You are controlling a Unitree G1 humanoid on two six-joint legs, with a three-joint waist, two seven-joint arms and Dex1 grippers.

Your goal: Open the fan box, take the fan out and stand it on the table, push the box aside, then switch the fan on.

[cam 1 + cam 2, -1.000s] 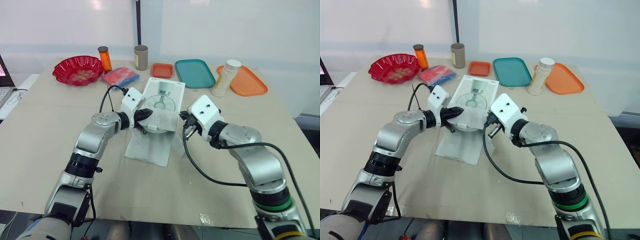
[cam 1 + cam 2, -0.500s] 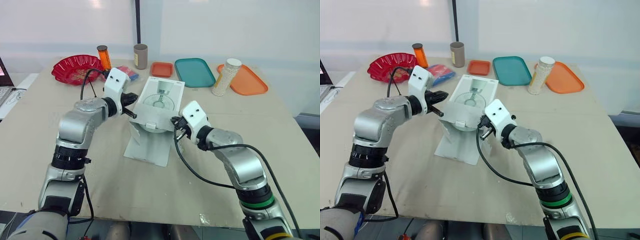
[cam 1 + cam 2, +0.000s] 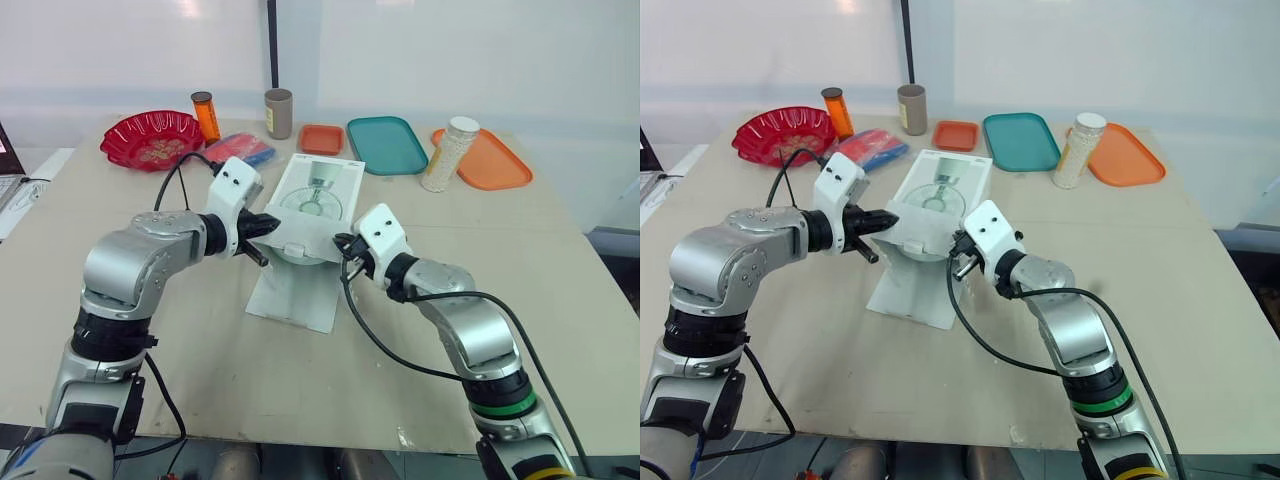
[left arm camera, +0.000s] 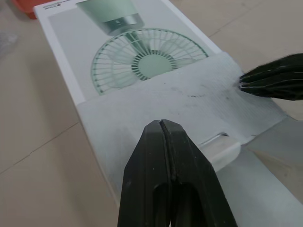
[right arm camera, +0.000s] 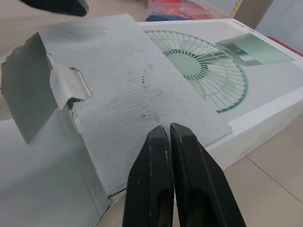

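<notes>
The fan box (image 3: 322, 190) is lying mid-counter (image 3: 420, 300), its near-end flap (image 4: 189, 101) folded back over the top. The left tool (image 3: 265, 228) and right tool (image 3: 346, 250) are flanking that opening, each with fingers pressed together and gripping nothing. The thin corrugated card is probably bending easily, so pinching the flap's edge is looking safest.

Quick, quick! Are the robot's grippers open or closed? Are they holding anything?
Left gripper: closed, holding nothing, tips over the fan box flap.
Right gripper: closed, holding nothing, tips at the flap's edge.
</notes>
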